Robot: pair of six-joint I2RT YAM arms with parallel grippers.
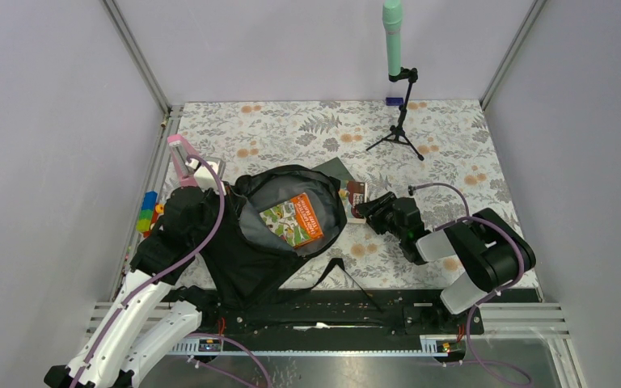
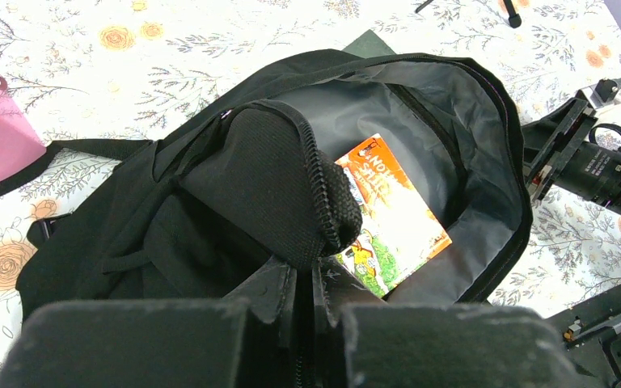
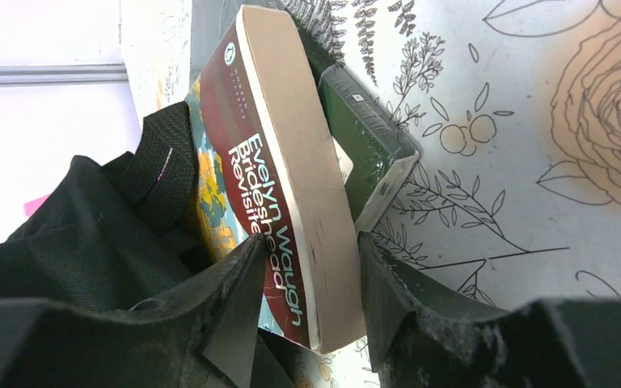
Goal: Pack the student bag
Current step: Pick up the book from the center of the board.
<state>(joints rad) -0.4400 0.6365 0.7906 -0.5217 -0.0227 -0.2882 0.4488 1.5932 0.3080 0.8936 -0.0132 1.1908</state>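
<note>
Black bag (image 1: 234, 255) lies open on the table (image 1: 453, 137), just toward 9 o'clock from its middle, an orange book (image 1: 293, 220) inside. Left gripper (image 2: 306, 275) pinches the bag's zipper edge. At the bag's 3 o'clock, right gripper (image 3: 311, 246) clamps a paperback (image 3: 291, 186).

place: robot lab test cell | evidence: aluminium frame posts (image 1: 136, 52), plain walls (image 1: 48, 121), tripod stand (image 1: 401, 121), floral tablecloth (image 1: 291, 129)

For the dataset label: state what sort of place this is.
Probably a robot lab test cell: plain walls on an aluminium frame, a floral-cloth table, a microphone on a tripod.
</note>
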